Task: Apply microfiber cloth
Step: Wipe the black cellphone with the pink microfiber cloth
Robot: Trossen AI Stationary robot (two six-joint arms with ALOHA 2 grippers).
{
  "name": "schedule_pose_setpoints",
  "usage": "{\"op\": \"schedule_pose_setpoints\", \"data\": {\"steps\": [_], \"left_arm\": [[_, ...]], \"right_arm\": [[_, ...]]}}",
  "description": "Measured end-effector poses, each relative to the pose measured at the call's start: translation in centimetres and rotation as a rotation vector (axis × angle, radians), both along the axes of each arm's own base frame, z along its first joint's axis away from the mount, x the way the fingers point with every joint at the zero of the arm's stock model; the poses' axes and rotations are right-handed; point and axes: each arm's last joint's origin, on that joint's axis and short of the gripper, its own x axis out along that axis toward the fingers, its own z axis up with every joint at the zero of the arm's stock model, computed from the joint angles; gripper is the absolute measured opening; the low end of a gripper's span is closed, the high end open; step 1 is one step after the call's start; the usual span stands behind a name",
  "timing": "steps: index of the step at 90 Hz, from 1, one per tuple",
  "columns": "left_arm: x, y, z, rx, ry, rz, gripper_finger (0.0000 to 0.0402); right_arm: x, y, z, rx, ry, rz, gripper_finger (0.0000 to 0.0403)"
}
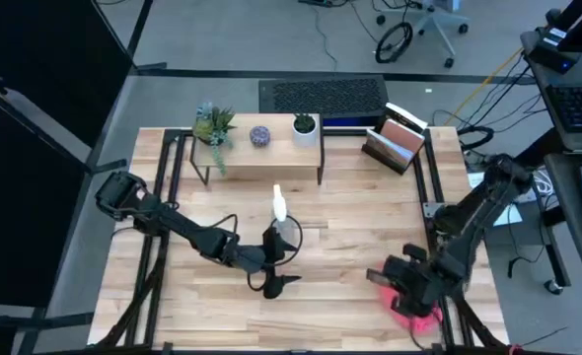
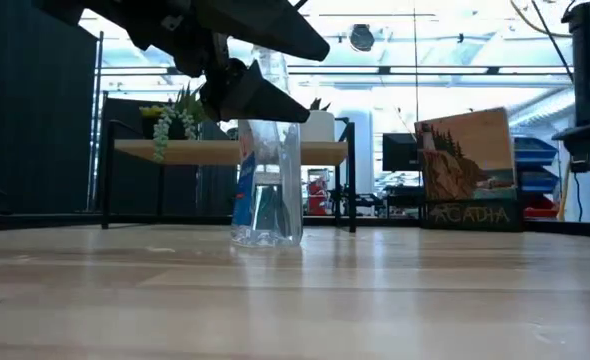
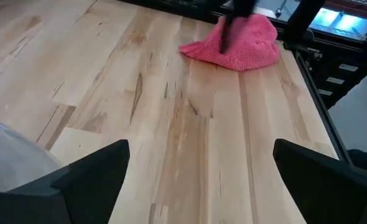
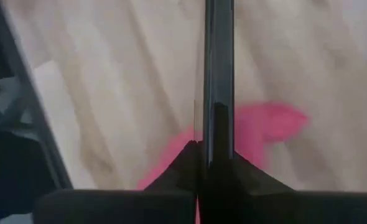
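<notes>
High view: the pink cloth (image 1: 416, 314) is seen at the bench (image 1: 350, 217) edge under the right gripper (image 1: 401, 286). Left gripper (image 1: 271, 281) is held near the spray bottle (image 1: 279, 212).
Left wrist view: its jaws are spread, empty.
Right wrist view: jaws are clenched on a thin black phone (image 4: 218, 81).

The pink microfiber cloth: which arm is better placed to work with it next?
Probably the right. Its gripper is directly above the pink microfiber cloth near the table's right edge, holding a thin dark object edge-on. The left gripper is open beside the spray bottle.
</notes>
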Motion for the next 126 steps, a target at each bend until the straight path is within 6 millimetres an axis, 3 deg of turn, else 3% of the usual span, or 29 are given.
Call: {"op": "schedule_pose_setpoints", "data": {"steps": [12, 25, 70, 84, 94, 106, 116, 126], "left_arm": [[0.0, 0.1, 0.0, 0.000, -0.002, 0.002, 0.0384], [0.0, 0.0, 0.1, -0.001, -0.007, 0.004, 0.0384], [0.0, 0.1, 0.0, -0.021, -0.001, 0.020, 0.0384], [0.0, 0.1, 0.0, -0.023, -0.002, 0.021, 0.0384], [0.0, 0.1, -0.1, -0.020, 0.004, 0.021, 0.0384], [0.0, 0.1, -0.1, -0.021, 0.001, 0.020, 0.0384], [0.0, 0.0, -0.1, -0.020, 0.003, 0.019, 0.0384], [-0.1, 0.0, -0.1, -0.021, 0.003, 0.018, 0.0384]], "right_arm": [[-1.4, 0.7, -3.3, -0.108, -0.020, 0.015, 0.0009], [-0.5, 0.6, -5.7, -0.205, -0.014, 0.068, 0.0009], [12.0, -1.5, -7.4, -0.257, -0.446, 0.310, 0.0009], [14.8, -2.2, -5.1, -0.303, -0.535, 0.329, 0.0009], [14.6, -2.0, -1.3, -0.303, -0.466, 0.353, 0.0009], [11.9, -1.5, 1.8, -0.233, -0.291, 0.324, 0.0009], [9.1, -0.7, 2.2, -0.147, -0.176, 0.253, 0.0009], [6.6, 0.5, 0.0, -0.119, -0.117, 0.224, 0.0009]]}}
